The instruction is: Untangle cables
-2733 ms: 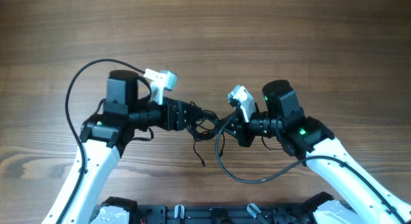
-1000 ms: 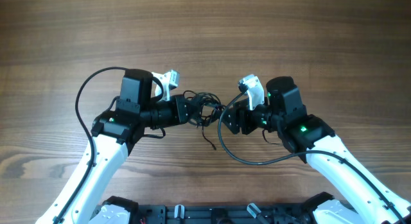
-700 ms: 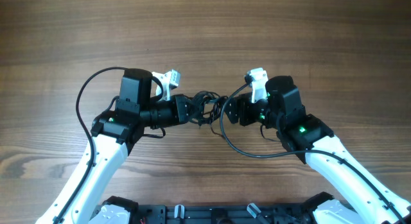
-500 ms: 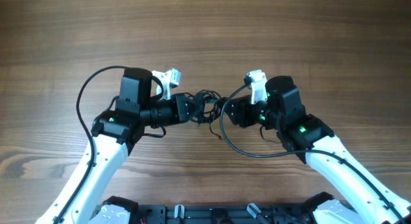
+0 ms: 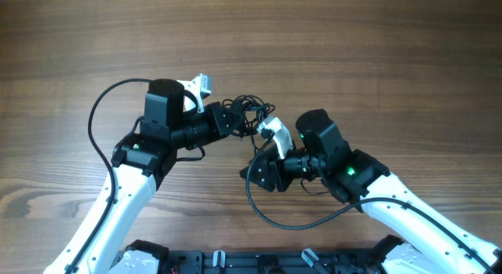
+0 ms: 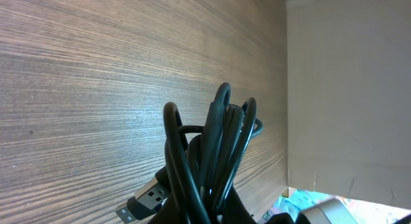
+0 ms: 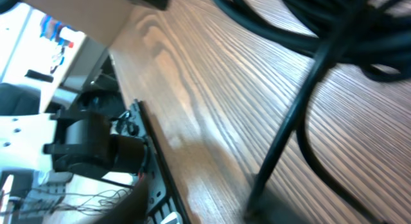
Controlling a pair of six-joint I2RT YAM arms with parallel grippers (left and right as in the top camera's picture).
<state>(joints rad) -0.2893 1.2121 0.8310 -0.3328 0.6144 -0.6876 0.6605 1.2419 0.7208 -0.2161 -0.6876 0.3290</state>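
Right gripper (image 5: 259, 174) sits nearest, well above the table (image 5: 369, 54) and angled away from the bundle. Its jaws are about half open; can't tell whether anything is in them. Left gripper (image 5: 234, 119) is further out, clamped tight on the cables (image 5: 249, 111). They are a bunched knot of thin black loops sticking out past its tips, just beside the right arm's white wrist camera (image 5: 274, 133).

Cables (image 5: 249, 111) sit bunched at the tip of the left gripper (image 5: 232, 122), near the centre of the table (image 5: 369, 46). Right gripper (image 5: 261, 173) lies before the bunch, nearer the robot's base.
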